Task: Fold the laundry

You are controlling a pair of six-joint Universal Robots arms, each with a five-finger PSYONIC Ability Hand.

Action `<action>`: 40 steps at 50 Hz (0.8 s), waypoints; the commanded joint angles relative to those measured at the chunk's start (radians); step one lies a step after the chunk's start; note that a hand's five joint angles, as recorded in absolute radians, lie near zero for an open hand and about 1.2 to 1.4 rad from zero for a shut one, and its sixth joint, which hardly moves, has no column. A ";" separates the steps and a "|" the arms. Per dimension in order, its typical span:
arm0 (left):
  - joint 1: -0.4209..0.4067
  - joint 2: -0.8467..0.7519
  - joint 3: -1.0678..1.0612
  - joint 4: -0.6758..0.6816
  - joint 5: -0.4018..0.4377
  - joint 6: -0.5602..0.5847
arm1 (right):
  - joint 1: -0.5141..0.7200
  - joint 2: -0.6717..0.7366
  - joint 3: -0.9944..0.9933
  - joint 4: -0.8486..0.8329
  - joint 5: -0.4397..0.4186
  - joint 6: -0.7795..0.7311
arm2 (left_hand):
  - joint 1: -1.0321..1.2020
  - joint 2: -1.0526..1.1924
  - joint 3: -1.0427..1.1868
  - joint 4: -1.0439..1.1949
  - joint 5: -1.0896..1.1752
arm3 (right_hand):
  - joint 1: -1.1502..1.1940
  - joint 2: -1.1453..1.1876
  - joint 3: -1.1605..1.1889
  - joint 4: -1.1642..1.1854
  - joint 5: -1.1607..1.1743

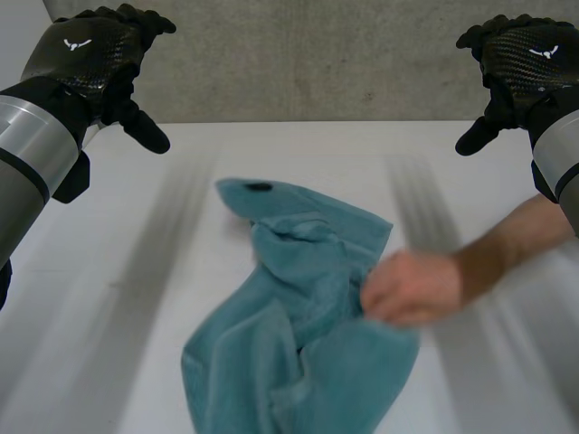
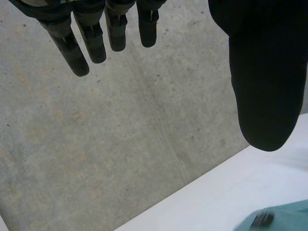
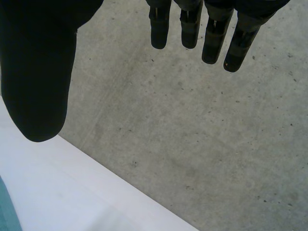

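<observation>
Underneath everything, a wide white table (image 1: 298,154) runs back to a grey concrete wall (image 1: 317,54). Crumpled near the table's middle is the laundry, a teal terry-cloth towel (image 1: 289,344), bunched into loose ridges with one corner pointing toward the wall; no fold looks made yet. It rests directly on the table top. No basket, bin or tray holds it, and nothing lies on or in the cloth.

Both robot arms are lifted high and held well apart, one at either side, probably to leave the space over the table free for the person reaching in. The black left hand (image 1: 86,54) hangs in the air above the table's far left. Its fingers (image 2: 72,48) are straight and spread away from the thumb, gripping nothing. The black right hand (image 1: 529,59) mirrors it over the far right, likewise spread wide and empty.

A person's bare forearm (image 1: 511,240) comes in from the right. The person's hand (image 1: 412,287) is on the towel's right edge, blurred, seemingly laying the cloth out for the robot. Whether it pinches the cloth I cannot tell. Smallest of all, a black tag (image 1: 260,187) sits at the towel's far corner.
</observation>
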 commanded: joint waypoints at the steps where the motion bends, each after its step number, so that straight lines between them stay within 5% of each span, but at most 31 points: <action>1: 0.001 -0.008 0.000 0.000 0.000 0.000 | 0.000 0.001 0.000 0.001 0.000 0.001 | -0.027 -0.028 -0.042 -0.033 -0.048 | -0.037 -0.050 -0.042 -0.062 -0.067; 27: -0.002 -0.019 -0.001 -0.006 0.000 0.002 | -0.003 0.004 0.002 0.002 -0.074 0.002 | -0.027 -0.028 -0.042 -0.033 -0.048 | -0.037 -0.050 -0.042 -0.062 -0.067; 40: -0.008 -0.070 0.000 -0.020 0.035 0.034 | 0.000 0.004 0.002 0.043 -0.224 0.002 | -0.021 -0.022 -0.036 -0.027 -0.042 | -0.037 -0.050 -0.042 -0.062 -0.067</action>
